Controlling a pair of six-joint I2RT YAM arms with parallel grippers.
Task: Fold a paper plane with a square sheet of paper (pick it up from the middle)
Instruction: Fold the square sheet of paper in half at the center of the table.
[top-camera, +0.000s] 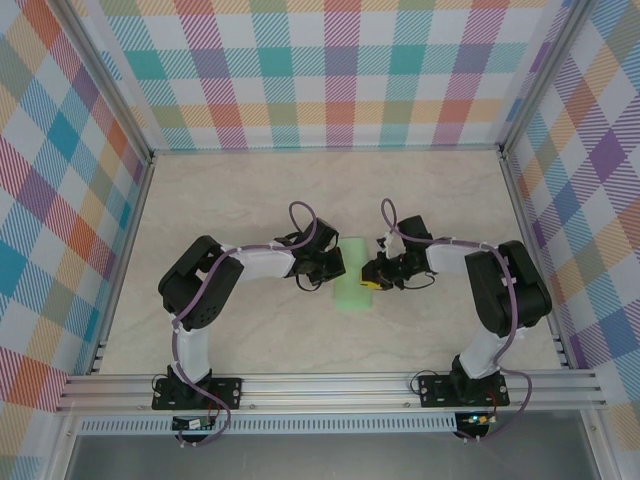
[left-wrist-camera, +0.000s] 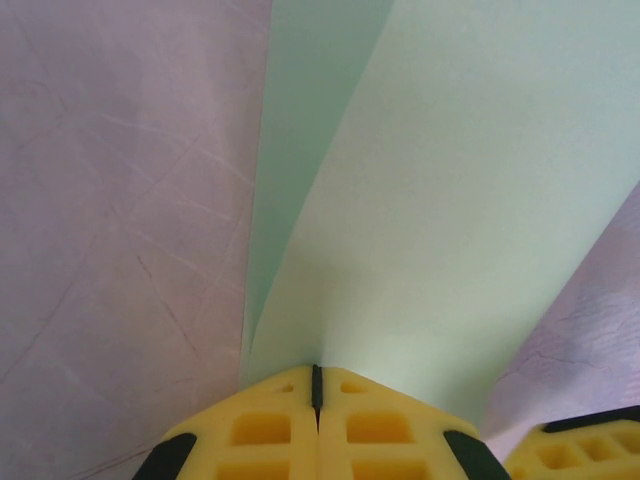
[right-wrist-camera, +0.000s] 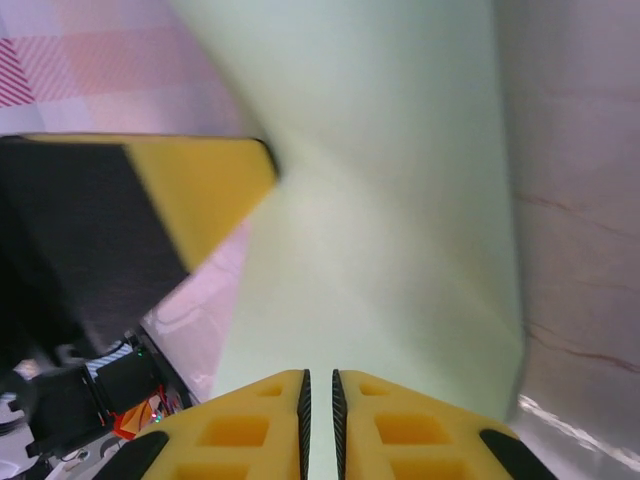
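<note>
Top external: square sheet of paper (top-camera: 352, 275), thin, matte, pale mint-green, folded to a narrow strip running near to far. It lies mid-table between the two grippers. Table (top-camera: 250, 200) is cream with faint marble veining; pastel plaid walls (top-camera: 340, 70) stand left, right and far.

Left wrist: left gripper (left-wrist-camera: 317, 375), yellow jaws pressed tight together, pinching the sheet's curling edge.

Right wrist: right gripper (right-wrist-camera: 320, 380), jaws part open around the sheet's right edge.

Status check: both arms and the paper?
Left gripper shut on sheet, left edge. Right gripper part open around its right edge. Sheet bowed between them. Nothing blocking.
</note>
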